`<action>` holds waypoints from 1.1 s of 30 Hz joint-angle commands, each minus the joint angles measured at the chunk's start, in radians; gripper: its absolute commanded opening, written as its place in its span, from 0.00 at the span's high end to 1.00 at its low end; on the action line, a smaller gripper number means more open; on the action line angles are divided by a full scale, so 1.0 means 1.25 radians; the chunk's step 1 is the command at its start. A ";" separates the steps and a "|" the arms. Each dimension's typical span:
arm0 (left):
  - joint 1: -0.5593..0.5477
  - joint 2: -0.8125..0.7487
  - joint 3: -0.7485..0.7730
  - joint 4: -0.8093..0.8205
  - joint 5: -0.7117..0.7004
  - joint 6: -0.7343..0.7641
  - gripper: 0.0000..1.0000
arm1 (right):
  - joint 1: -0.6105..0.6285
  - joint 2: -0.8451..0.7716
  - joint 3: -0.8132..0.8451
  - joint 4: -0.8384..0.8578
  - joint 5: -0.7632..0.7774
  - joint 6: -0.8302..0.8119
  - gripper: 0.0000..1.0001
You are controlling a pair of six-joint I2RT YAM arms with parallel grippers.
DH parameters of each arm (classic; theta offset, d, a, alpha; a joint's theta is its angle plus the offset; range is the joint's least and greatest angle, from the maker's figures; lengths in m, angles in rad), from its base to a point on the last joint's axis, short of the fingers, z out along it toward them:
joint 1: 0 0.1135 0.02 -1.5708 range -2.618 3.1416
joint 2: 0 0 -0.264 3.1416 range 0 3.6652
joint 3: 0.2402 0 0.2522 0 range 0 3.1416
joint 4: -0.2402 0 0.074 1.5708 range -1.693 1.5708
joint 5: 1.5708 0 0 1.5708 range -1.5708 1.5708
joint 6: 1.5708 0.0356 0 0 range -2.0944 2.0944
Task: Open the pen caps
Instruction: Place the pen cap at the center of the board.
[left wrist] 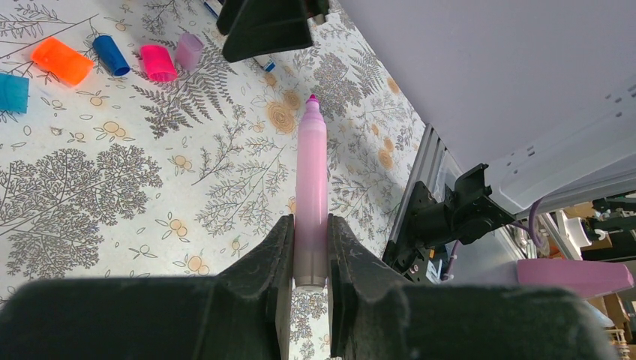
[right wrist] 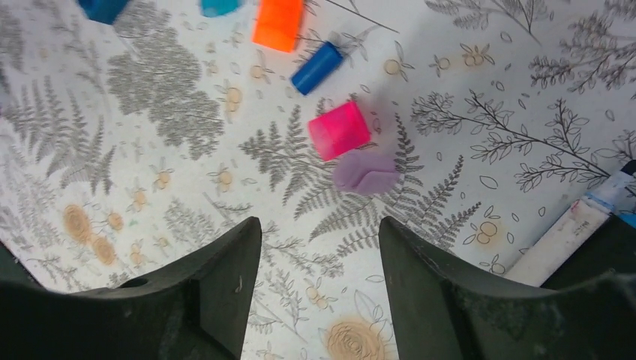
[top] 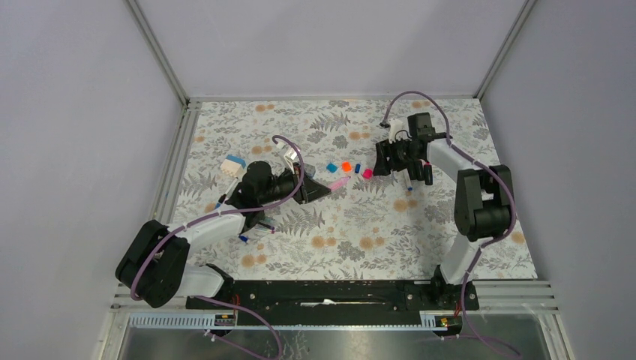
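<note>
The left tool [left wrist: 310, 255] clamps a pale pink plastic marker barrel [left wrist: 311, 180], nib bare; dipping it could ink the floral table [left wrist: 90, 195]; the right tool [right wrist: 320, 240] gapes empty over 1 loose lilac plastic cap [right wrist: 365, 172] mid-table, just beside a bright pink cap [right wrist: 340, 130]; a nudge could scatter both.

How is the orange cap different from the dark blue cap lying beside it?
The orange cap is bright orange; the dark blue cap is deep blue. The orange cap is chunky and boxy; the dark blue cap is slimmer and round. Both lie loose on the floral tablecloth, off any pen.
</note>
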 commanded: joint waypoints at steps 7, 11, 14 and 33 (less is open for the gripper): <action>-0.009 -0.007 0.013 0.087 0.028 -0.044 1.00 | 0.002 -0.335 -0.154 -0.048 -0.205 -0.224 0.24; -0.029 0.023 0.028 0.087 0.010 -0.053 1.00 | -0.009 -0.455 -0.214 -0.140 -0.380 -0.363 0.09; -0.044 0.069 0.080 0.019 0.000 -0.041 1.00 | -0.009 -0.474 -0.226 -0.256 -0.476 -0.500 0.07; -0.121 0.284 0.356 -0.250 0.128 -0.002 1.00 | 0.059 -0.391 -0.112 -0.416 -0.374 -1.020 0.03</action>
